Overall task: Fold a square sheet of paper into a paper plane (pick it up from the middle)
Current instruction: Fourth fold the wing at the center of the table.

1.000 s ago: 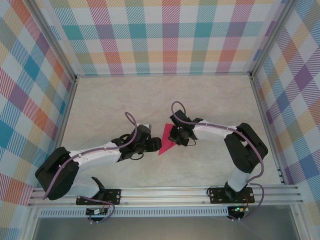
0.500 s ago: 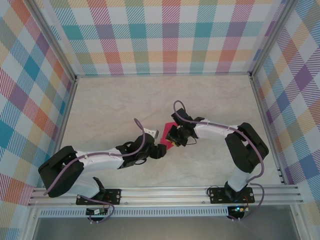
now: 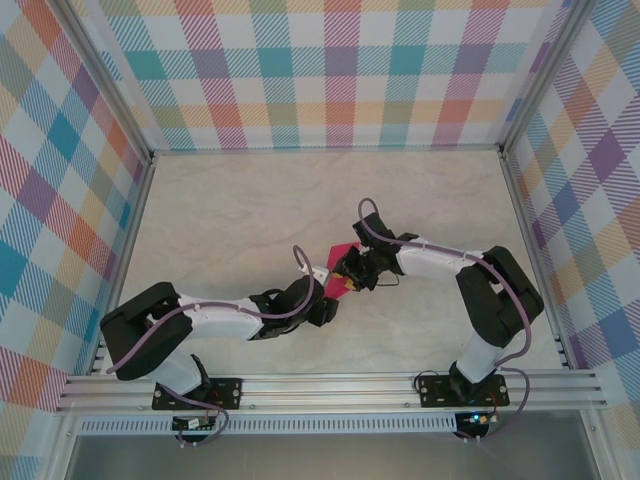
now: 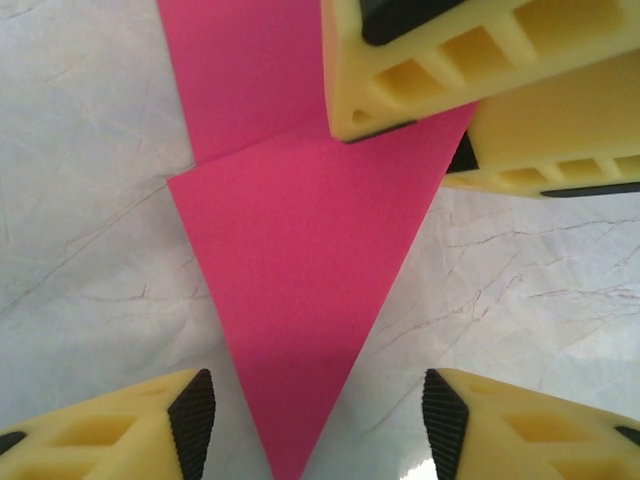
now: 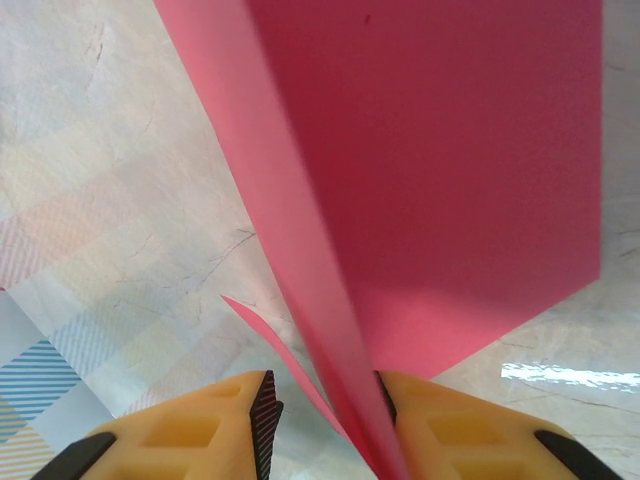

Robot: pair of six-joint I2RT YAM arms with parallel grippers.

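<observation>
Since a second ago my left arm has reached in. Its end effector [image 4: 315,425] is open astride the pink paper [image 4: 300,290], whose tip points to 6 o'clock, mid-table [image 3: 220,210] between plaid walls [image 3: 340,80]. Right end effector [image 5: 325,397] is parted around a raised fold. Overhead, the arms hide most of the paper.

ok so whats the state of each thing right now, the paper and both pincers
pink paper, folded to a point, lying on the table, one flap lifted
left pincer, open, fingers either side of the paper's tip, not gripping
right pincer, open, the lifted flap between its fingers
</observation>
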